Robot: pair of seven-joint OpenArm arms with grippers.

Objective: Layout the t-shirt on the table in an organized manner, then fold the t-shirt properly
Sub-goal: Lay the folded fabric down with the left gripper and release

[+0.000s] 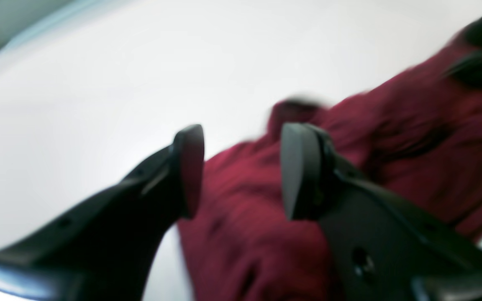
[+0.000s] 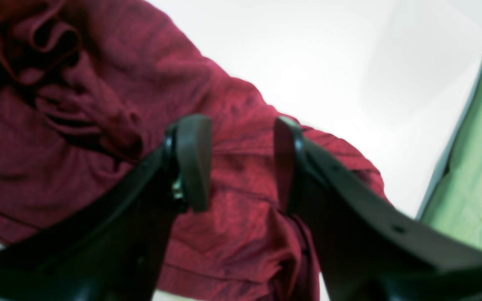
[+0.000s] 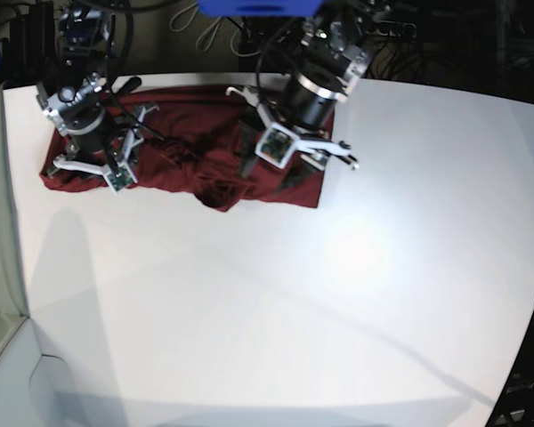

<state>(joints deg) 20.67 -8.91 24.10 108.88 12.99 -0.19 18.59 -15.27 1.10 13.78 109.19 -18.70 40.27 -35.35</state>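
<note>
The maroon t-shirt [image 3: 205, 169] lies crumpled in a wide strip along the far left part of the white table [image 3: 294, 294]. My left gripper [image 1: 241, 171] hovers over the shirt's right end [image 1: 391, 138]; its jaws stand apart with nothing between them, only cloth underneath. The left arm [image 3: 307, 89] reaches in from the back. My right gripper [image 2: 243, 163] hangs over the shirt's left end [image 2: 111, 83], also open, with wrinkled fabric and a hem below it. The right arm [image 3: 84, 120] stands above that end.
Cables and dark equipment [image 3: 249, 27] line the table's back edge. A green cloth [image 2: 475, 167] hangs beyond the table edge next to the right gripper. The table's left edge is bordered by this cloth. Bare white tabletop stretches in front of the shirt.
</note>
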